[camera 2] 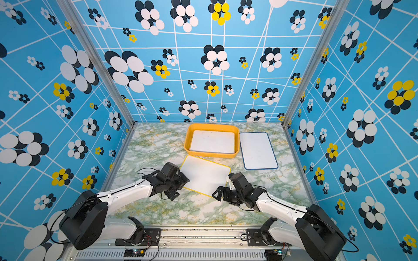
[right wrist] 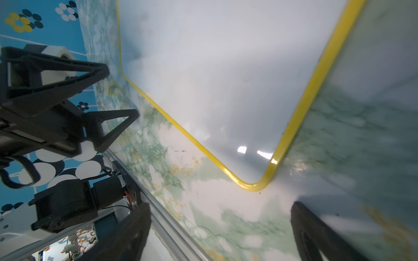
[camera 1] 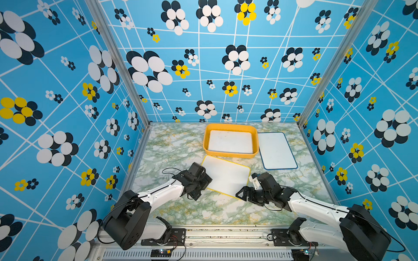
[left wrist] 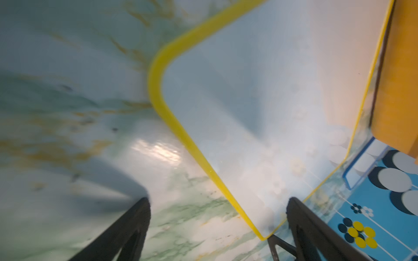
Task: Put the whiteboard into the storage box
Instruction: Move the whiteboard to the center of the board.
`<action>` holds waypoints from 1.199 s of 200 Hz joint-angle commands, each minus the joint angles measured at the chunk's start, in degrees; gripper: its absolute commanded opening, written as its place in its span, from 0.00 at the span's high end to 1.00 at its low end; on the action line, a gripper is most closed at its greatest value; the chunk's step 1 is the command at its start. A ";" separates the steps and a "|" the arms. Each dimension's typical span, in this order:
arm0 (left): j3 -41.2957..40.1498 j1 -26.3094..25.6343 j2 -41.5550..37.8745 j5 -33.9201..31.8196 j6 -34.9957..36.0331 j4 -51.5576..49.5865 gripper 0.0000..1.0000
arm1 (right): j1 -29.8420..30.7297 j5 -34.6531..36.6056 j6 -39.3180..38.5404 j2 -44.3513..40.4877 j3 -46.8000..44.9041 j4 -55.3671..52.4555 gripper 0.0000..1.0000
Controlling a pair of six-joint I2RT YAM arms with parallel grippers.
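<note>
While whiteboard fills box, blue-framed board lies beside.

Enclosure and bench surface, background only.
Table carries a glossy marble print, white with green and yellow veins; the right wrist view shows small dark specks on it. Back wall and both side walls are blue, crossed by white lines, printed with flowers of white, black and yellow ovals. Metal posts stand at the back corners. A metal rail runs along the near edge, a slotted strip beside it.
</note>
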 commanded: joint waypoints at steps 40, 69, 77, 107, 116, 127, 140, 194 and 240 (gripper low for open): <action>13.45 10.51 1.29 -8.73 40.09 -16.18 0.01 | -3.49 8.87 -5.63 -0.70 5.12 -11.02 0.01; 17.13 10.52 10.16 -2.90 49.01 -10.87 0.01 | -4.99 9.04 -5.47 4.44 7.28 -8.64 0.01; 17.95 10.42 12.81 -0.70 51.24 -9.25 0.01 | -4.99 8.75 -5.07 5.59 7.61 -7.47 0.01; 21.31 10.30 21.68 4.08 56.97 -6.87 0.01 | -4.99 8.38 -3.76 9.68 9.44 -4.82 0.01; 22.09 10.28 23.30 4.86 57.51 -6.57 0.01 | -4.99 8.56 -3.41 10.41 9.76 -4.36 0.01; 22.56 10.26 24.77 6.43 57.98 -5.87 0.01 | -4.99 8.85 -3.17 11.15 9.87 -3.74 0.01; 23.06 10.10 26.06 8.67 58.10 -5.73 0.01 | -4.99 9.41 -2.83 11.96 10.08 -3.29 0.01; 23.50 8.41 29.43 19.67 55.32 -11.51 0.01 | -5.07 6.67 -1.91 17.30 12.83 -3.05 0.01; 15.52 7.89 25.78 31.13 47.99 -11.92 0.02 | -5.10 5.88 -2.93 15.60 10.15 -4.59 0.01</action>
